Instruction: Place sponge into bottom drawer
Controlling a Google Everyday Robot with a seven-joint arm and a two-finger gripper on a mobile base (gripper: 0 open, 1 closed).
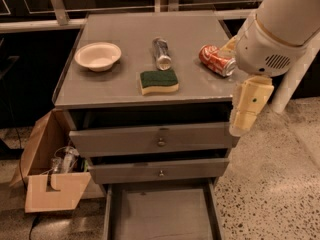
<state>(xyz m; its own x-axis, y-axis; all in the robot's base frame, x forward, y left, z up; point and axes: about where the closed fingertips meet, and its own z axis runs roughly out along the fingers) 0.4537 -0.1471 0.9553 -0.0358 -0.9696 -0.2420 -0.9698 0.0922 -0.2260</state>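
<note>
sponge [159, 81] lies on counter [100, 86], green side up. bottom drawer [160, 215] open. tool [246, 115] hangs beside counter's right edge; it is open.

We see the sponge [159, 81] lying flat just above the centre of the frame, near the front edge of the cabinet top [125, 89]. Its dark green scrub layer faces up over pale yellow foam. We find the bottom drawer [161, 215] at bottom centre, pulled open, showing a flat grey floor between thin side rails. The gripper [248, 111] hangs at the right of the frame, apart from the sponge.
</note>
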